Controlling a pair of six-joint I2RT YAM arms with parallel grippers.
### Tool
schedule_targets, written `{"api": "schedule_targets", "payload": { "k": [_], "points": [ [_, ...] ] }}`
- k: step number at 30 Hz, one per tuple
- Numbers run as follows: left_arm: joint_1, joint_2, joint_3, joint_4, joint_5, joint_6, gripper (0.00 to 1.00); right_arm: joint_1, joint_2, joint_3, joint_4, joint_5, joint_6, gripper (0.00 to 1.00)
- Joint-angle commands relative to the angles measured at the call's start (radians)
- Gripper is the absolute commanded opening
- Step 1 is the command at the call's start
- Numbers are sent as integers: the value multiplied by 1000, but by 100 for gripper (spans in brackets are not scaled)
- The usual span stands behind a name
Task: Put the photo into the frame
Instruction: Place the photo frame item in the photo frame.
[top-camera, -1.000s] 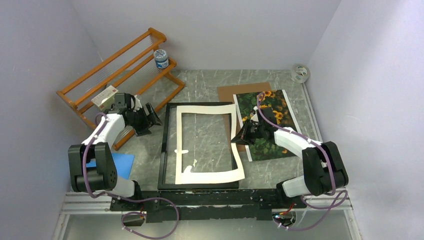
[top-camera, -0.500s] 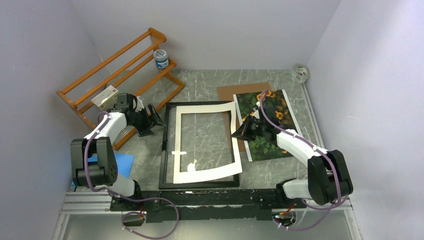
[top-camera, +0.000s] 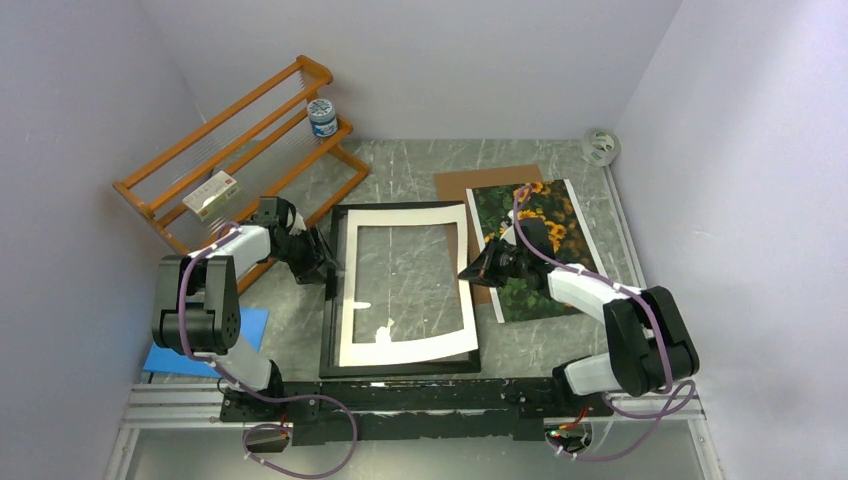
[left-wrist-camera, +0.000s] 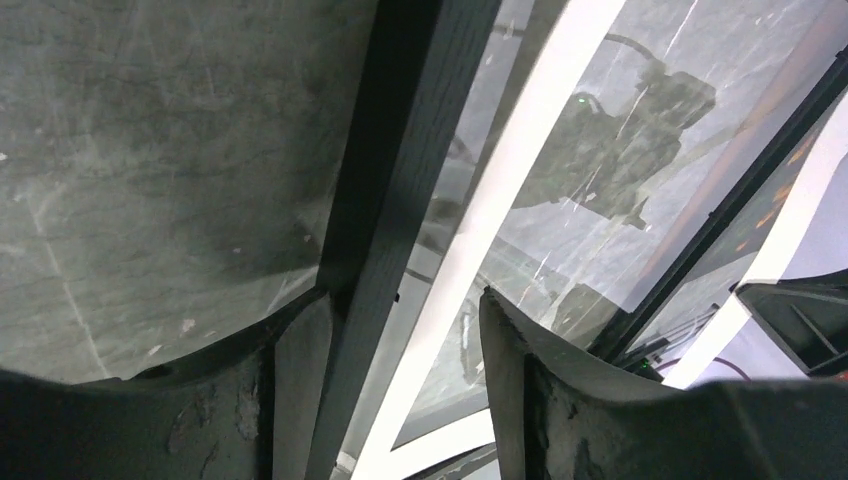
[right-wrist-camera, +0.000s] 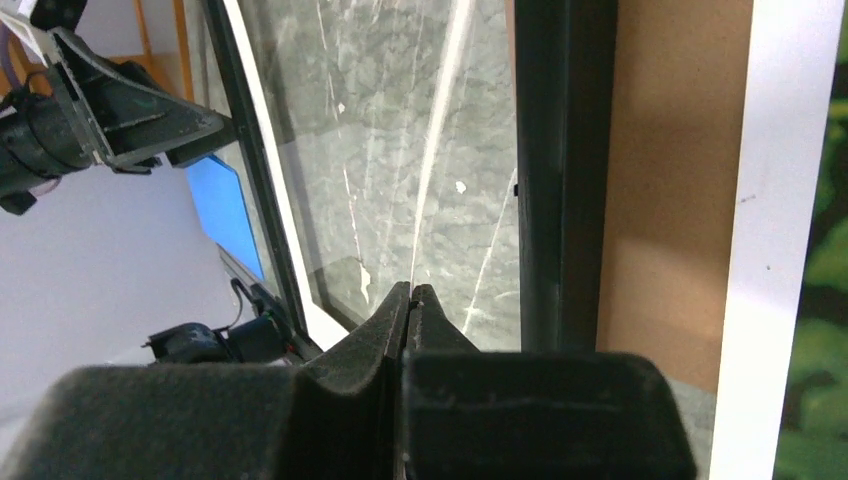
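I think the left gripper (left-wrist-camera: 400, 305), jaws apart astride the left rail of the frame (top-camera: 329, 300), should clamp squarely w/o tilting it while the right gripper (right-wrist-camera: 410, 292), pinched closed on the white mat (top-camera: 405, 346), lifts slowly; the photo (top-camera: 537, 250) lies face-up just right of it.

A: What's seen along the far counter (top-camera: 410, 160) edge?
B: Orange rack (top-camera: 313, 70) at left, small jar (top-camera: 322, 117) and carton (top-camera: 210, 195) set on it; tape roll (top-camera: 600, 146) at right.
A: Nearer in?
B: White mat (top-camera: 400, 345) centred, brown board (top-camera: 480, 182) right of it, blue sheet (top-camera: 252, 324) near left.
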Motion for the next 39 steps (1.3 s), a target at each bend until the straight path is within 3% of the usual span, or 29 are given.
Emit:
{"api": "schedule_targets", "payload": {
  "k": [1,8,18,25,28,39],
  "points": [
    [-24,20,3,49,20,-32,60,0,25,-4,89,-49,-118,0],
    [-40,28,19,59,16,-38,69,-9,-45,-36,40,-14,-139,5],
    [-45,52,22,123,14,-86,67,-4,69,-41,181,-58,-106,5],
    [-45,2,-14,157,-19,-113,73,6,109,-30,193,-100,-84,8],
    [-45,-26,-20,145,-54,-114,77,5,131,-2,147,-106,-109,15],
    [-45,-99,17,66,-156,-78,85,6,26,121,-234,8,-256,66]
  ]
}}
